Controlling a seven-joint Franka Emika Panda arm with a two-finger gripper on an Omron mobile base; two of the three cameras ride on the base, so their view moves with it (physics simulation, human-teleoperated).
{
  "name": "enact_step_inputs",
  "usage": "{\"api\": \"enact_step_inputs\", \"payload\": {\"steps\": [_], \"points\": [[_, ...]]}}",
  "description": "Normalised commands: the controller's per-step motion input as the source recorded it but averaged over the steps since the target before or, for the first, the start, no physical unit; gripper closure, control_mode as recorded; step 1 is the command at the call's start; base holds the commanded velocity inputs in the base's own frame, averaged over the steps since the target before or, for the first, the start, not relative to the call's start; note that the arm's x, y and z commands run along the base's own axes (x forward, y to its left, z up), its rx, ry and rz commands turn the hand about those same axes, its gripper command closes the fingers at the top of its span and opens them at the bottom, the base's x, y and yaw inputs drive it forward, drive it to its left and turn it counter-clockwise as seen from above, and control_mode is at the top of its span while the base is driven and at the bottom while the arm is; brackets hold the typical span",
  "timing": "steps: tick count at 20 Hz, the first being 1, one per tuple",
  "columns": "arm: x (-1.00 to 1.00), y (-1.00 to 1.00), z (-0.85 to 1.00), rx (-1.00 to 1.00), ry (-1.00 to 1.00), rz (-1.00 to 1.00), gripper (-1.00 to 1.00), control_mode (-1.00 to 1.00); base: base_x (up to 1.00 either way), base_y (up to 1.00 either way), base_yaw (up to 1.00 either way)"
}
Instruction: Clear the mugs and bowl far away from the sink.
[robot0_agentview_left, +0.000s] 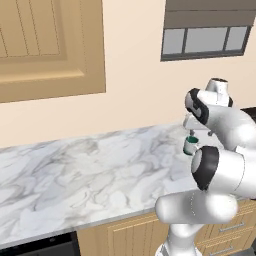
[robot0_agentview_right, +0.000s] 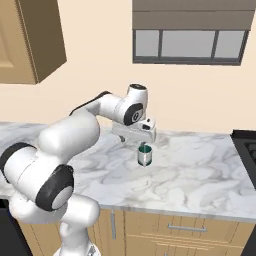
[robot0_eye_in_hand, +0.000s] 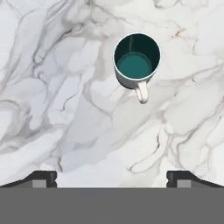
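Arm: I see it fold up from the base in front of the drawers (robot0_agentview_right: 187, 230); in the left base view its elbow covers the counter's front edge on the right.
Gripper (robot0_agentview_right: 145, 141): I have it above the mug, pointing down, jaws spread wide with nothing between them. In the hand view I get one dark fingertip (robot0_eye_in_hand: 41, 178) at each bottom corner, well apart, the rest of each finger cut off.
Mug (robot0_eye_in_hand: 136, 61): white outside, teal inside, upright on the counter, handle toward the fingertips in the hand view. It stands apart from both tips. In the left base view the arm hides part of it, and I can make out the rim and the white body below it.
Counter (robot0_agentview_right: 200, 175): pale veined marble. The mug sits about midway between front edge and wall.
Stove (robot0_agentview_right: 247, 145): a dark corner at the counter's right end, cut off by the frame.
Window (robot0_agentview_right: 189, 44): on the wall behind.
Cabinet (robot0_agentview_left: 50, 45): cropped at the top left.
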Motion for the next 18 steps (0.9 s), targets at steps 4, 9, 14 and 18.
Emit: {"api": "enact_step_inputs", "payload": {"steps": [4,9,14,18], "points": [[-0.69,0.45,0.62,0.03,-0.29,-0.03,-1.00,-1.00,0.00,0.00,0.00],[-0.63,0.31,0.73,-0.08,-0.20,-0.01,-1.00,-1.00,0.00,0.00,0.00],[-0.85,0.12,0.66,-0.10,-0.02,0.00,-1.00,-1.00,0.00,0.00,0.00],[-1.00,0.04,0.56,-0.07,-0.05,0.00,-1.00,-1.00,0.00,0.00,0.00]]}}
